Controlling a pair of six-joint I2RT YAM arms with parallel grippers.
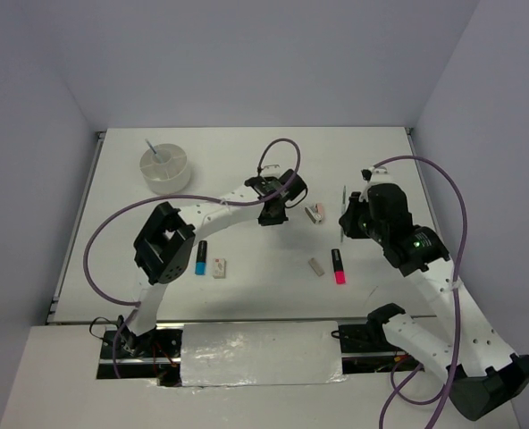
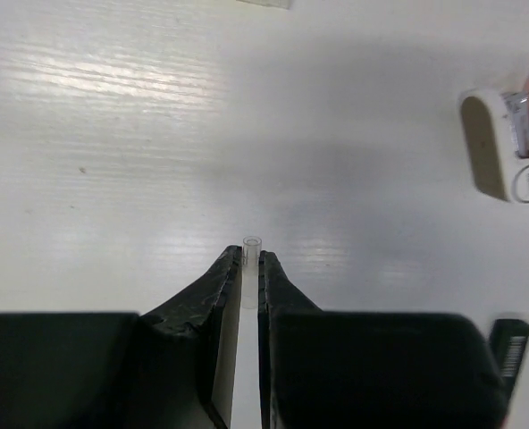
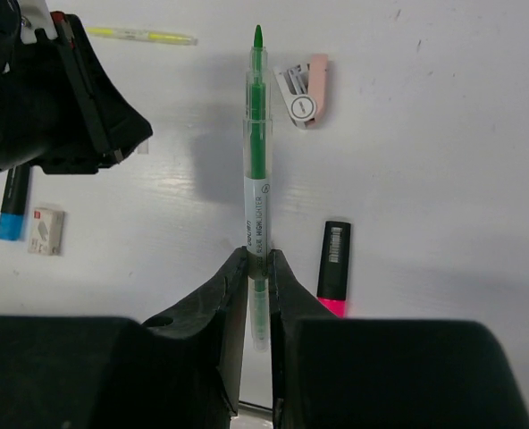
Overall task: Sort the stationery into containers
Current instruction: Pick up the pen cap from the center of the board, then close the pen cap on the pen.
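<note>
A low round white cup with dividers point(image 1: 166, 184) stands far left, a grey pen point(image 1: 152, 148) upright inside. A blue-and-black marker point(image 1: 201, 257) and a small white eraser point(image 1: 220, 266) lie side by side; a pink highlighter point(image 1: 339, 266) lies near a tan eraser point(image 1: 316, 266). A thin yellow-green stick point(image 3: 144, 36) lies flat. The right gripper point(image 3: 257, 257) clamps a clear green-tipped highlighter point(image 3: 257, 170); the left gripper point(image 2: 251, 259) clamps a thin clear tube point(image 2: 252, 243).

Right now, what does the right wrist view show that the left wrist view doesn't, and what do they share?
Only the right wrist view: the right tool shut on a clear-bodied green highlighter pen, a thin yellow-green stick, a blue-and-black marker and a small white eraser. Both: the left tool pinching a thin clear tube, the pink-and-white rounded case and the black cap of the pink highlighter.
</note>
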